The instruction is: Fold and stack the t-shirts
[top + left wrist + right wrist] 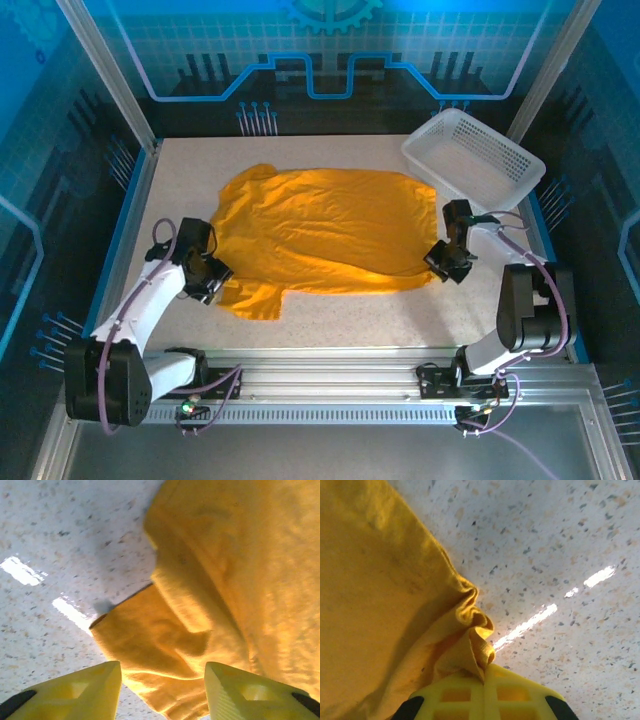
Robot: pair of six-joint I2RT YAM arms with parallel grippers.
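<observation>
An orange-yellow t-shirt lies spread flat across the middle of the table, its sleeves to the left. My left gripper is at the near-left sleeve. In the left wrist view this gripper stands open, and the folded sleeve cloth lies between and below the two yellow fingers. My right gripper is at the shirt's near-right corner. In the right wrist view it is shut on a bunched bit of the hem, and the rest of the shirt spreads away to the left.
A white mesh basket sits tilted at the back right corner, close behind the right arm. Bare speckled tabletop runs along the near edge and on the far left. Metal frame posts and blue walls enclose the table.
</observation>
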